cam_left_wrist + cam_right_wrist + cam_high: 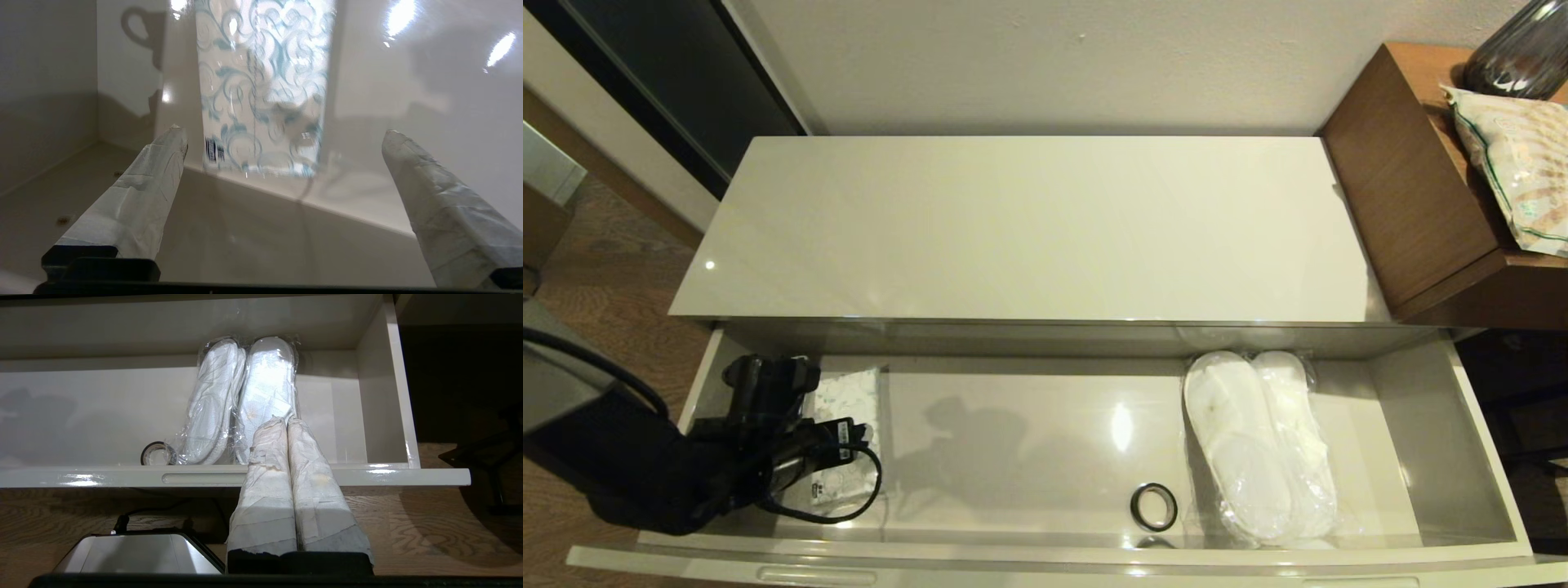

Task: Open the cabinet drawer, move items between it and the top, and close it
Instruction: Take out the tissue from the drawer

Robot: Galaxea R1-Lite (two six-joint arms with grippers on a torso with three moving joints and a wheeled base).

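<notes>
The left gripper point(282, 134), fingers spread wide, hangs inside the cabinet drawer point(1045, 555) at lower left of the head view, just above the small printed pack point(845, 400). Picking that pack is the step in hand; next it must lower, pinch it and lift it to the top point(1029, 229). The right gripper point(288, 420), fingers pressed together, waits outside the drawer front, before the slippers point(1258, 441).

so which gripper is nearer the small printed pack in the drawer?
Left. The left gripper is inside the drawer just above the pack, fingers open. The right gripper, shut, sits out in front of the drawer by the slippers.
</notes>
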